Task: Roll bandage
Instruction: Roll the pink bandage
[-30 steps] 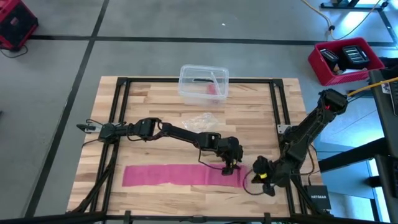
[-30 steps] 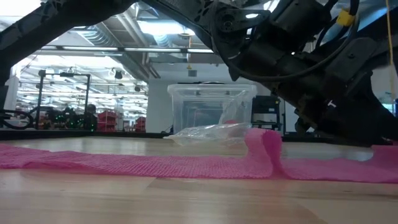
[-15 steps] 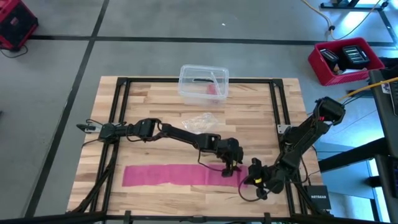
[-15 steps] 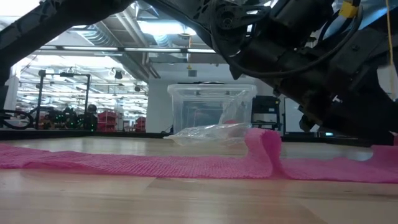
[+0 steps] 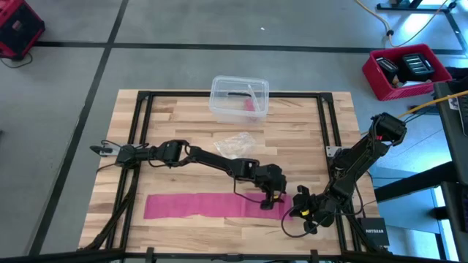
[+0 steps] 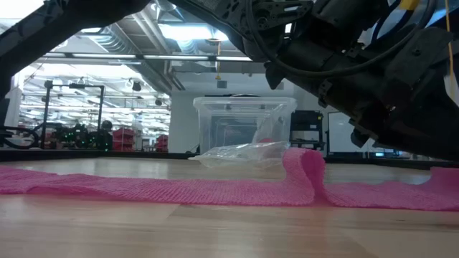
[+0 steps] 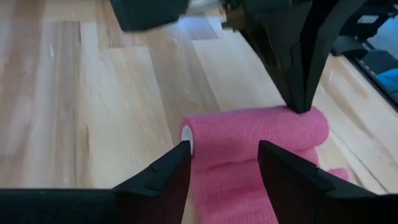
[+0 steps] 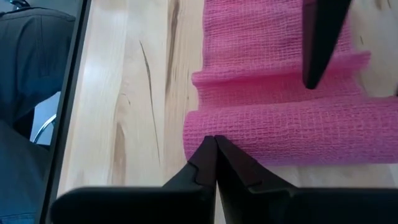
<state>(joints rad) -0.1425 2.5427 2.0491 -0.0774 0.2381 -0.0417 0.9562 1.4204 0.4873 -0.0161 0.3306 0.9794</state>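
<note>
Where the bandage (image 5: 212, 205) lies flat along the table's (image 5: 183, 124) near edge, its right end is wound into a short roll (image 7: 255, 127). The left gripper (image 5: 271, 197) hangs over that roll, its fingers (image 7: 163, 180) spread apart on either side of the strip and grasping nothing. The right gripper (image 5: 298, 208) sits just beside the roll's outer end with its fingers (image 8: 214, 163) pressed together, tips touching the pink cloth; whether any cloth is pinched between them I cannot tell. In the low view the strip rises in a small fold (image 6: 305, 172). Farther back stand a clear box (image 5: 239, 97) and a wrapper (image 5: 238, 145).
</note>
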